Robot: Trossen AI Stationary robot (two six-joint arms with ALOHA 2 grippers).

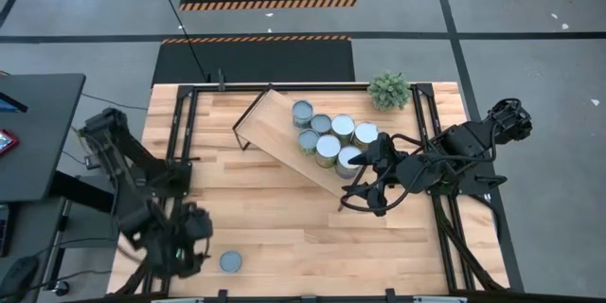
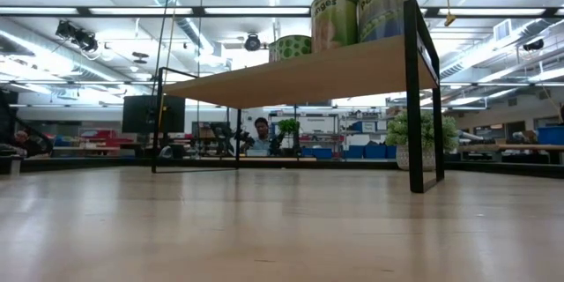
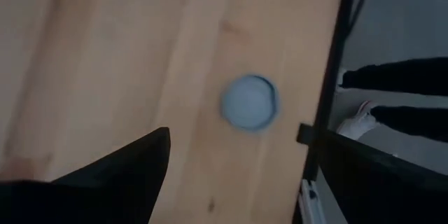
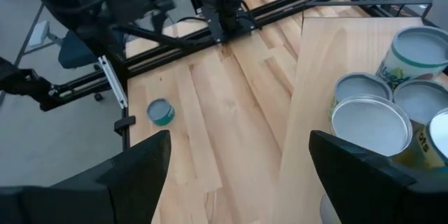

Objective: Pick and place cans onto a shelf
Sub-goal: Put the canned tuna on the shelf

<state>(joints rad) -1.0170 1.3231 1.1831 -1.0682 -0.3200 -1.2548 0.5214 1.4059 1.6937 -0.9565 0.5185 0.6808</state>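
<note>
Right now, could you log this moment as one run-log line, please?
left gripper: open beside last can | right gripper: open, empty, over shelf | seven cans shelved

You have seven cans (image 1: 330, 138), blue-grey and white topped, clustered upright on the angled light wood shelf (image 1: 275, 125) with its black frame, and one blue-grey-topped can (image 1: 230, 262) standing alone near the table's front edge.

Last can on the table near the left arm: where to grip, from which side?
Take the lone can by its teal-green side wall, coming straight down with one finger on each side. It stands upright, its round blue-grey top facing up, with bare tabletop all around. The open left gripper is closest; the right gripper sits by the shelf.
</note>
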